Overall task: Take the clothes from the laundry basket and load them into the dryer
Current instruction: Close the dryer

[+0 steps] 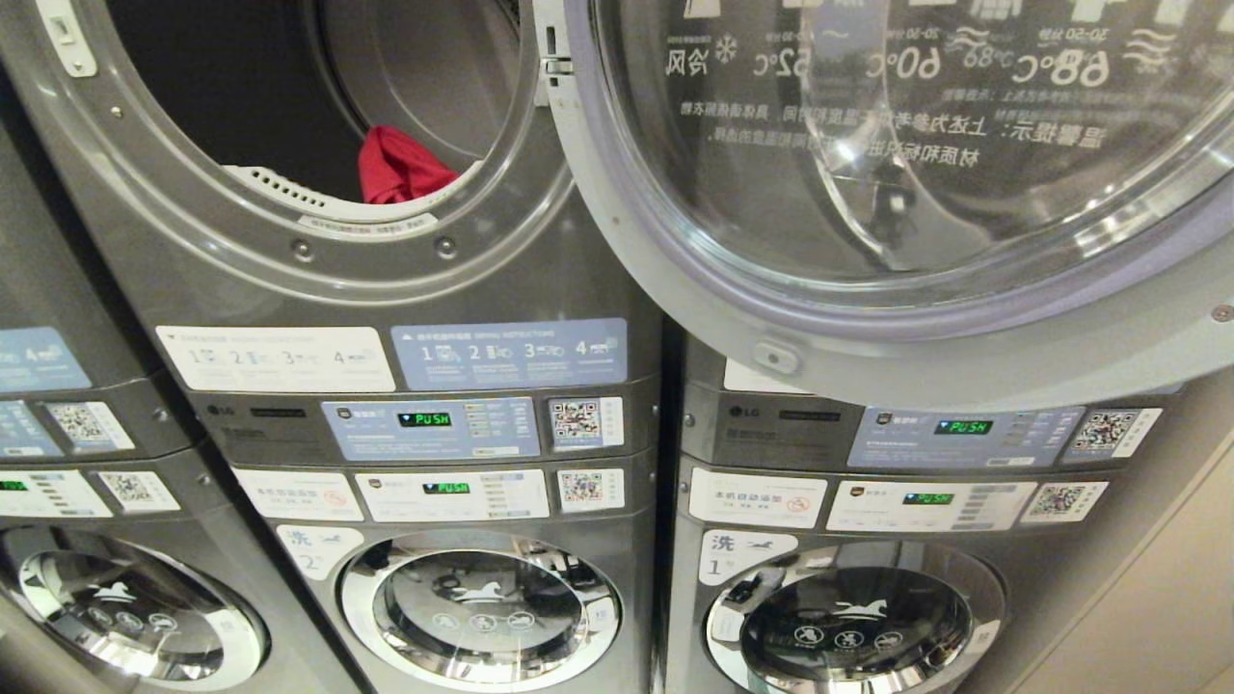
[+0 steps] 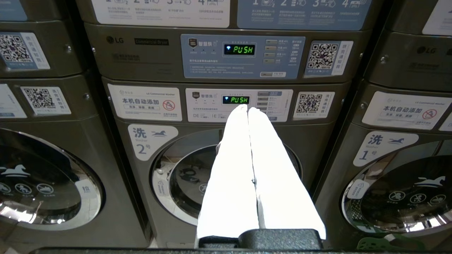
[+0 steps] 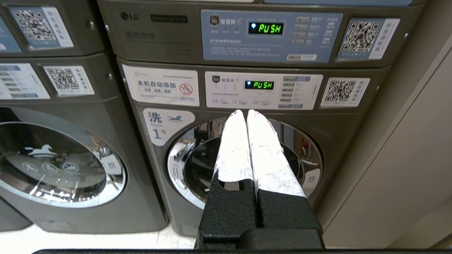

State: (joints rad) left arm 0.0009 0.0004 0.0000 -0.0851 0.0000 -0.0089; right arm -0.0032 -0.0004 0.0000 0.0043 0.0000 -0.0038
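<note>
I see a red garment (image 1: 400,166) in the open dryer (image 1: 289,251) upper left — left gripper (image 2: 247,108) and right gripper (image 3: 246,112) both pinched closed, empty.

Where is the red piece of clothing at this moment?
In the head view, the red crumpled cloth garment lies inside the open upper dryer drum on the left side, just behind the drum's lower rim, left of the swung-open round glass door.

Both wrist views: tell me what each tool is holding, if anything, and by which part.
Nothing is held. The left tool and the right tool are both shut on themselves, empty, facing the washers. The only garment visible, a red cloth, lies inside the open dryer.
</note>
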